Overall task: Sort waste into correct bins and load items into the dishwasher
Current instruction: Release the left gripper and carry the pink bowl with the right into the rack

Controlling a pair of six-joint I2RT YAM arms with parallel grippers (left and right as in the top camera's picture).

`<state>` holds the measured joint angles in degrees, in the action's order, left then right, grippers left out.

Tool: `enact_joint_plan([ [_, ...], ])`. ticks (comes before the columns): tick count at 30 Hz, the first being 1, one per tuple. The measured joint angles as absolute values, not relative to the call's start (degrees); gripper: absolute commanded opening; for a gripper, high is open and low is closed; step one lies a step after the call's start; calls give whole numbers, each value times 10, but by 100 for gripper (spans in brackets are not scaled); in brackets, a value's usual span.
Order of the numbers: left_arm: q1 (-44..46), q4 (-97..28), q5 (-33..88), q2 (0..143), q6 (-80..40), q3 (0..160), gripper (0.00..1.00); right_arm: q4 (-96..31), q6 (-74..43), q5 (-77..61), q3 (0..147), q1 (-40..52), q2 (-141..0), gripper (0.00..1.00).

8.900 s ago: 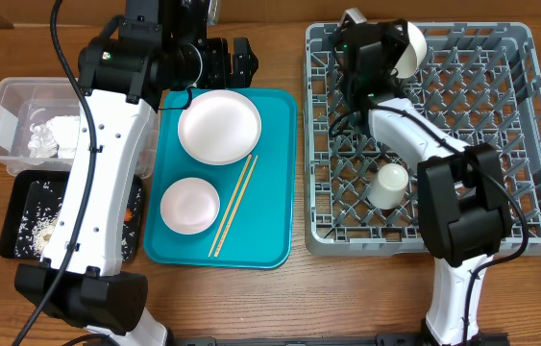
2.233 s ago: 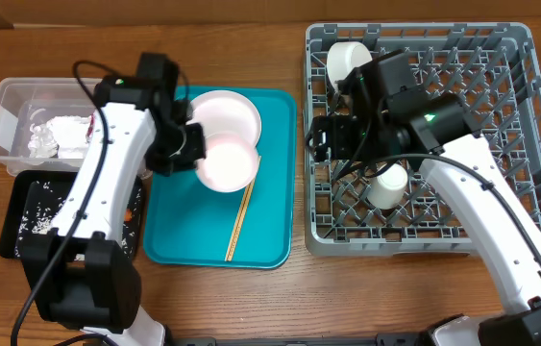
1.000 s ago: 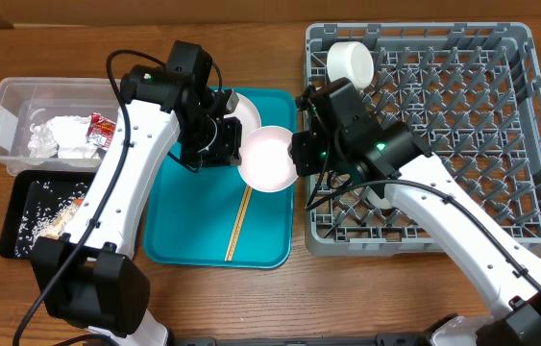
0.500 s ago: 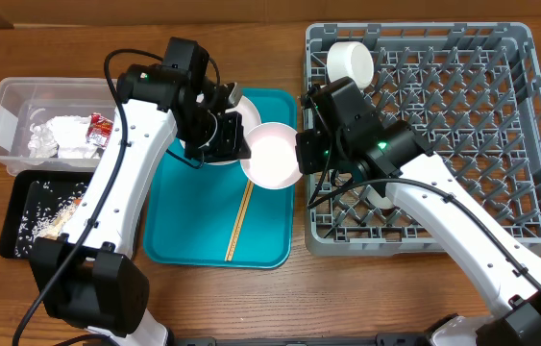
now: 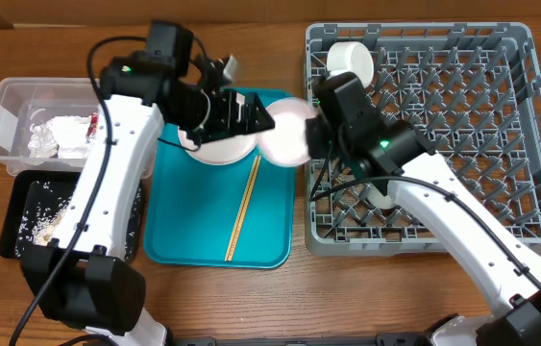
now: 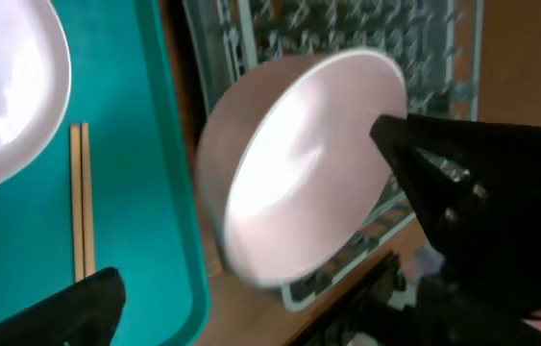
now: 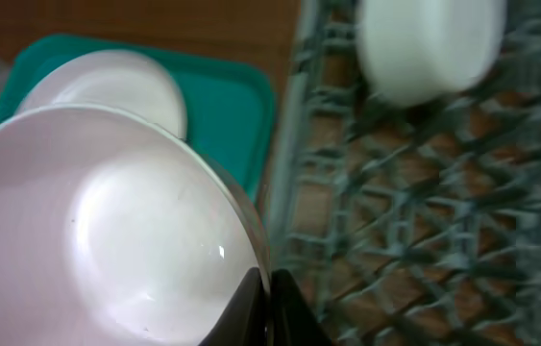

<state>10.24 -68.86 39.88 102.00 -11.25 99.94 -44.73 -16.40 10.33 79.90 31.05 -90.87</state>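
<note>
Right fingers (image 7: 268,306) are closed on the rim of the pink bowl (image 5: 284,144), which is held tilted over the tray (image 5: 193,221) edge beside the rack (image 5: 539,144). Left fingers (image 5: 251,111) are spread wide beside the bowl, not gripping it. Plate (image 5: 214,149) and chopsticks (image 5: 243,205) lie on the tray.

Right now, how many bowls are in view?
2. A white bowl sits in the dish rack's far-left corner; a pale pink bowl is pinched by the right fingers over the teal tray's rack-side edge. Others could be hidden.
</note>
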Motion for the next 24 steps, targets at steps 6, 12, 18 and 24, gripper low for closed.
enact_joint_plan([
  [6,91,-681,400,1020,-112,1002,100,-411,-130,298,799,251,-909,4],
  [12,92,-681,338,1020,-112,1002,100,-348,9,390,799,159,-909,4],
  [18,92,-681,255,1020,-112,1002,100,-256,185,415,797,77,-909,4],
  [24,92,-681,195,1020,-111,1002,100,-91,376,461,797,43,-925,4],
])
